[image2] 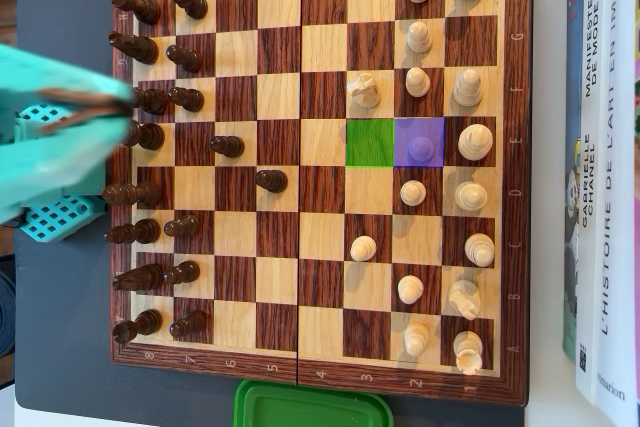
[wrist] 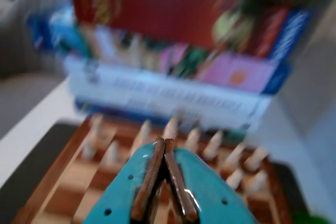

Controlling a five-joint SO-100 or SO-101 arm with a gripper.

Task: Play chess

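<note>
The wooden chessboard (image2: 310,187) lies on a dark mat (image2: 60,347) on the desk, seen from above with its files lettered along the right border, where H, G, D, C, B and A can be read, and its ranks numbered along the top and bottom borders. Dark pieces (image2: 150,187) stand on the left side in the overhead view, one dark pawn (image2: 270,180) furthest forward and another (image2: 226,146) a column behind it. Light pieces (image2: 440,157) fill the right side, with a knight (image2: 363,90) and one pawn (image2: 362,247) standing out in front of the rest. One square is tinted green (image2: 370,142), and the square just to its right is tinted purple (image2: 420,142), with a light pawn standing on the purple one. The teal end effector (image2: 125,102) hangs blurred over the left edge of the board, above the dark back rows; in the wrist view its two brown-lined fingers (wrist: 152,177) are closed together with nothing between them. Books (image2: 600,187) lie just beside the board's right edge, their spines reading "MANIFESTE DE MODE", "GABRIELLE CHANEL" and "L'HISTOIRE DE L'ART EN IMA", the last cut off by the picture's edge. A green lid (image2: 312,405) touches the bottom border of the board.
</note>
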